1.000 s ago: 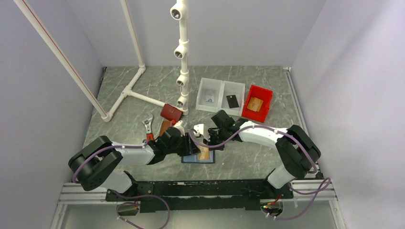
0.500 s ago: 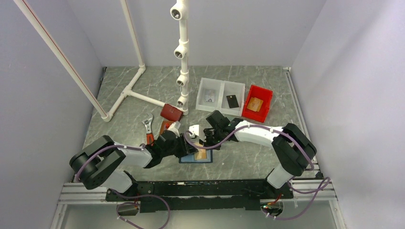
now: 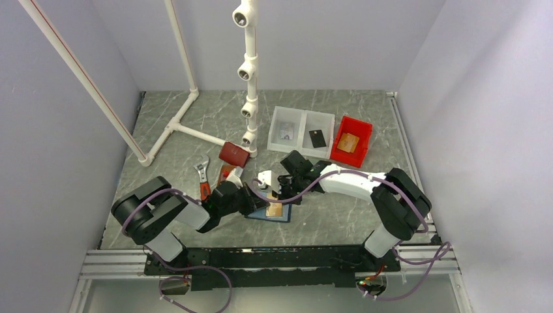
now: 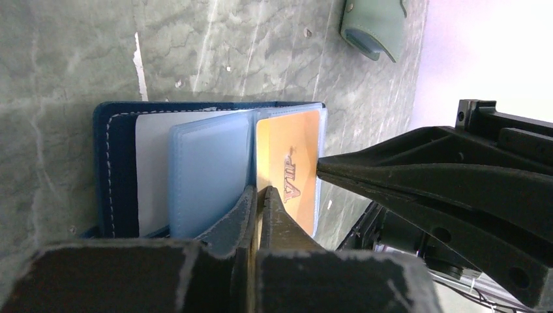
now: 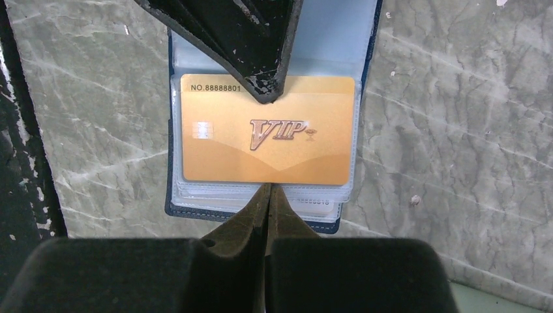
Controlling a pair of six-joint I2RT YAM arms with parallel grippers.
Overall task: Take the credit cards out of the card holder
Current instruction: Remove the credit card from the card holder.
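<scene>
the orange-tan credit card (image 5: 267,138) reads "no.88888801" at its top left and "vip" across its middle.

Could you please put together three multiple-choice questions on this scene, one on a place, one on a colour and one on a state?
1. Where does the black card lie?
A) in the red bin
B) in a white bin
C) on the bare table

2. What colour is the VIP card in the card holder?
A) gold-orange
B) green
C) white

3. How do the left gripper's jaws stand?
A) wide open
B) shut
C) out of view

Answers:
1 B: the top view shows it on the white bin's floor.
2 A: the right wrist view shows its gold-orange face.
3 B: the left wrist view shows the jaws pressed together at the card's edge.
</scene>
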